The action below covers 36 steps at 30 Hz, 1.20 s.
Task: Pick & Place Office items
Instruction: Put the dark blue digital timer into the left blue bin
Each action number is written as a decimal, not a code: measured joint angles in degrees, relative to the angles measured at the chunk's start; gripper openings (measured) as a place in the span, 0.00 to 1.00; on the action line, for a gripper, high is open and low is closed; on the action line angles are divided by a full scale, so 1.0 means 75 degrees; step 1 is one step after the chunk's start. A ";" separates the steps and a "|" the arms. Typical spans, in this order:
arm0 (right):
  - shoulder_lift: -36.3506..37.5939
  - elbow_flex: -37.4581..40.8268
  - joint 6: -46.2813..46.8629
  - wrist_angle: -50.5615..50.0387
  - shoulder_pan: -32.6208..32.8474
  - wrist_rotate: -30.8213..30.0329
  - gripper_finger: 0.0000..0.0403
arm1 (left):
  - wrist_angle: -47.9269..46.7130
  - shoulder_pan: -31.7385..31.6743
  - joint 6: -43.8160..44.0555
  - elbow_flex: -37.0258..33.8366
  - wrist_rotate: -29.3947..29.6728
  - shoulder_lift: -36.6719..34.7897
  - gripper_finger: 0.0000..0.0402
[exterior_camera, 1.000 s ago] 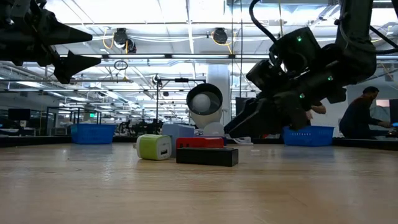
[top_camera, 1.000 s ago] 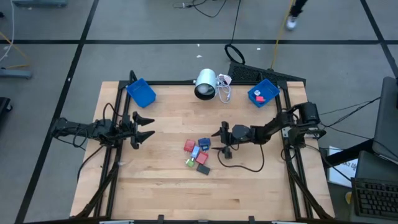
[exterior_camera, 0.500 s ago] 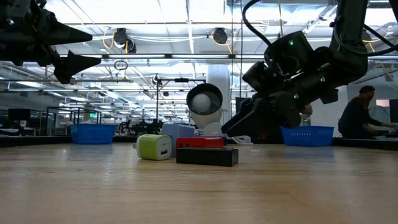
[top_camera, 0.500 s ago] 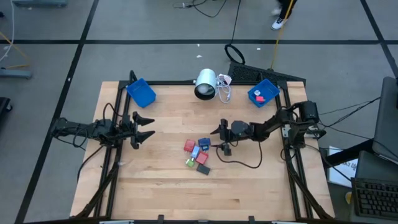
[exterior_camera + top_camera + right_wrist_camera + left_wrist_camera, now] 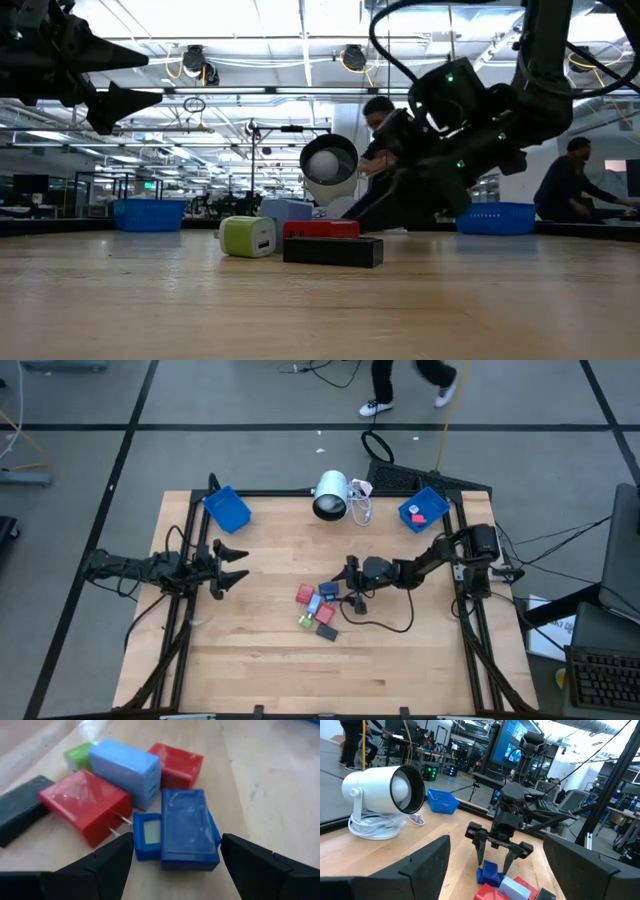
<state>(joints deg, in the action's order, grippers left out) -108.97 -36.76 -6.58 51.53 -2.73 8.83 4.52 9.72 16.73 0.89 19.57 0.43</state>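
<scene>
Most of the job remains. On the bench (image 5: 260, 670), the right bin (image 5: 424, 509) near its far right corner holds something red, while the office items (image 5: 318, 609) sit clustered mid-bench. The right gripper (image 5: 350, 582), wide and empty, hovers beside them; the left gripper (image 5: 228, 567) waits wide near the left edge.

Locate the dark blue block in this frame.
In the high view the dark blue block lies at the pile's right edge near table centre, directly before the open right gripper, beside the light blue block.

In the low view the right arm (image 5: 470, 130) hides the far items; the dark block (image 5: 17, 815) is cut off.
</scene>
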 joint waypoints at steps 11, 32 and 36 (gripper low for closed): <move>0.0021 -0.0034 0.0014 -0.0214 -0.0131 0.0030 0.67 | 0.0001 0.0001 0.0000 -0.0003 0.0000 -0.0003 0.81; 0.0021 -0.0028 -0.0063 -0.0266 -0.0142 0.0057 0.37 | 0.0003 0.0002 0.0001 -0.0003 0.0000 -0.0002 0.81; 0.0021 -0.0028 -0.0071 -0.0269 -0.0142 0.0057 0.40 | 0.0003 0.0002 0.0003 -0.0003 0.0000 -0.0002 0.81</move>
<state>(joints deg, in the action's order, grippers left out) -108.81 -36.97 -7.11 49.52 -3.79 9.26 4.54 9.73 16.75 0.86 19.57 0.41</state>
